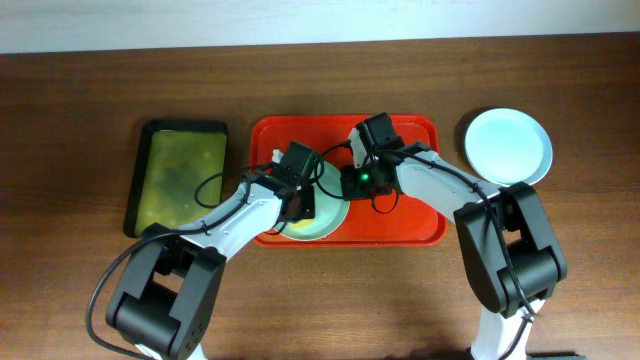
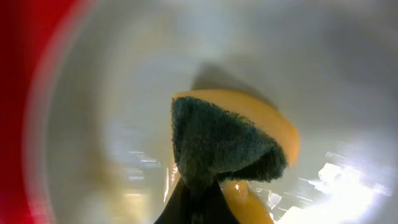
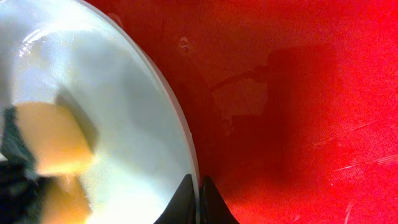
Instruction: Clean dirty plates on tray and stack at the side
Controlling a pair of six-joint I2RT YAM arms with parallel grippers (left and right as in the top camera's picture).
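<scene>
A pale plate [image 1: 328, 216] lies in the red tray [image 1: 410, 215], toward 8 o'clock from the tray's middle. The left pincer [image 1: 300, 202] is clenched on a yellow sponge [image 2: 230, 143] with a dark green scouring face, held low over the plate's inside. The right pincer [image 3: 199, 200] pinches the plate's rim at about 2 o'clock. A second plate [image 1: 508, 147] sits on the counter [image 1: 80, 100], off the tray at 3 o'clock. A dark tray [image 1: 180, 175] sits at 9 o'clock.

Red-orange tray [image 1: 270, 140]; pale white plates [image 1: 508, 145]; yellow sponge [image 2: 230, 149], dark green scouring face; brown wooden table [image 1: 80, 100]
</scene>
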